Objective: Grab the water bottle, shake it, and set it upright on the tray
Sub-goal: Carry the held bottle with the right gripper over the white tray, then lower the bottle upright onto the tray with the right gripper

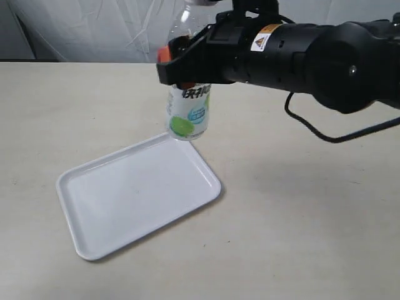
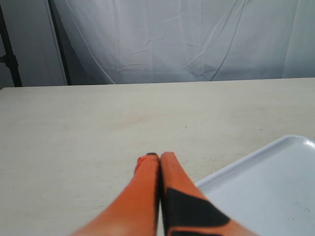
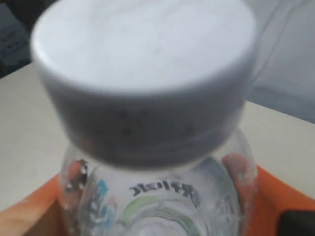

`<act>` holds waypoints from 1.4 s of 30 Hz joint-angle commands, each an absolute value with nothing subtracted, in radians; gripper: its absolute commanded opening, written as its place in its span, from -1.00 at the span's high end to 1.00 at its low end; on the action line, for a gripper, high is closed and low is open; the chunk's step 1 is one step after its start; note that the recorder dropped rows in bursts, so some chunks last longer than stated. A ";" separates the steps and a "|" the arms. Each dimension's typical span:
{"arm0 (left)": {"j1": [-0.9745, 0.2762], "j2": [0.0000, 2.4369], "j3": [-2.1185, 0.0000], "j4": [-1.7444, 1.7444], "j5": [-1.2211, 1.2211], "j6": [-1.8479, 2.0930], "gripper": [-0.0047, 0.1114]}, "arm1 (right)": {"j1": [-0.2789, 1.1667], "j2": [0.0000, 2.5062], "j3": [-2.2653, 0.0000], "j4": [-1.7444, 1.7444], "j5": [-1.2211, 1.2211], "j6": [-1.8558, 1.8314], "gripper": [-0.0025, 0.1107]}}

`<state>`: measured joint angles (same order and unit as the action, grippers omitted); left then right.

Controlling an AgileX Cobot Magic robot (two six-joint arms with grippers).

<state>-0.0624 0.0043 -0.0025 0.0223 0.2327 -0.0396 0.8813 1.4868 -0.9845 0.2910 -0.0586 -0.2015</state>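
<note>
R gripper (image 1: 182, 67) is clamping the water bottle (image 1: 187, 117) round its upper body, holding it upright w/ base by the tray (image 1: 125, 200) far rim, while L gripper (image 2: 158, 158) is sitting w/ jaws pressed together.

Exterior view: raised, looking obliquely down across the counter (image 1: 312, 219) toward a white backdrop (image 1: 94, 28). Left wrist view: low, facing the same backdrop past the left fingers (image 2: 146, 191), sharing the tray (image 2: 268, 196) corner with the exterior. Right wrist view: close behind and slightly above the water bottle (image 3: 157, 209), looking slantwise past it, its cap (image 3: 147, 73) filling the frame.
</note>
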 commanded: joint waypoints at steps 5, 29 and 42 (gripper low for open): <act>-0.062 0.000 0.000 0.020 0.232 -0.043 0.91 | 1.102 1.498 -0.993 0.229 -0.159 -0.210 0.97; -0.062 0.000 0.000 0.020 0.232 -0.043 0.91 | 1.106 1.482 -0.993 0.199 -0.168 -0.189 0.97; -0.062 0.000 0.000 0.020 0.232 -0.043 0.91 | 0.946 1.482 -0.904 0.208 -0.327 -0.202 0.97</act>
